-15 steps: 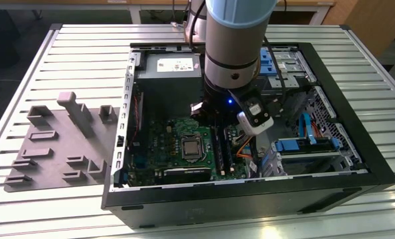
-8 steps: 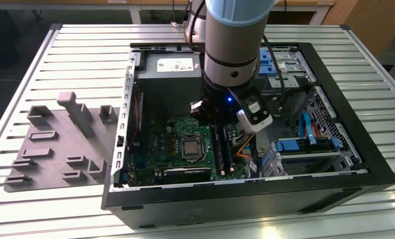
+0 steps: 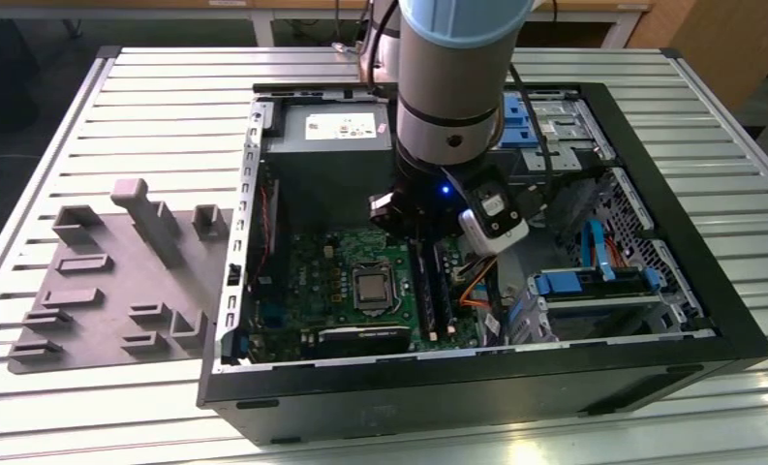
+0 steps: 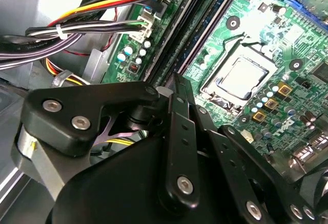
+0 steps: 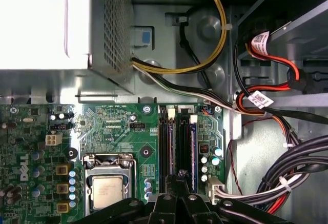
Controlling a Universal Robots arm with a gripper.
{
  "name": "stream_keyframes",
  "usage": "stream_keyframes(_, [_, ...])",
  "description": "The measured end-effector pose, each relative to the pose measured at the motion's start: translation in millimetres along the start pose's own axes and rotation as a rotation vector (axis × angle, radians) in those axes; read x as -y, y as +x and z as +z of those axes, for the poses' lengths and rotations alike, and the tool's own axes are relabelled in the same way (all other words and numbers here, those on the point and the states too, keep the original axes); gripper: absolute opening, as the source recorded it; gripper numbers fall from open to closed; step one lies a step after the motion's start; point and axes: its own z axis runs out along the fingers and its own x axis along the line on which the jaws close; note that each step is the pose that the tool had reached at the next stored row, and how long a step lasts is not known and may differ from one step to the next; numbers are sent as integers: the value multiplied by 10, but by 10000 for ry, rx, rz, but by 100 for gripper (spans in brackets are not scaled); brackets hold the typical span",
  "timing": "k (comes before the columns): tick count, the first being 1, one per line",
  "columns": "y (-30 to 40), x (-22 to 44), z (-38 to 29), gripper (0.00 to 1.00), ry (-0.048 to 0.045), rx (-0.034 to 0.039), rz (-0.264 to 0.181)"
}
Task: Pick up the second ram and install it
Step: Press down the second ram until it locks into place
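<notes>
Looks down into an open computer case (image 3: 487,397), past the gripper (image 5: 178,179), fingers pressed together with nothing visibly held, low over the green motherboard (image 5: 113,126). Places the second ram (image 5: 193,147) standing edge-up in a slot just beside the fingertips, on the cable side. Runs its long axis straight away from the gripper toward the power supply (image 5: 46,24) end, parallel to 3 neighbouring slots.

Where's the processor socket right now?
In the exterior view the processor socket sits mid-motherboard, just to the exterior view's left of the black memory slots, below the power supply.
</notes>
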Motion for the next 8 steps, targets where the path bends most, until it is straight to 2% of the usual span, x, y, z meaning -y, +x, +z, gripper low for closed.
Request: stream_keyframes(8, [1, -25, 2, 11, -1, 1, 0])
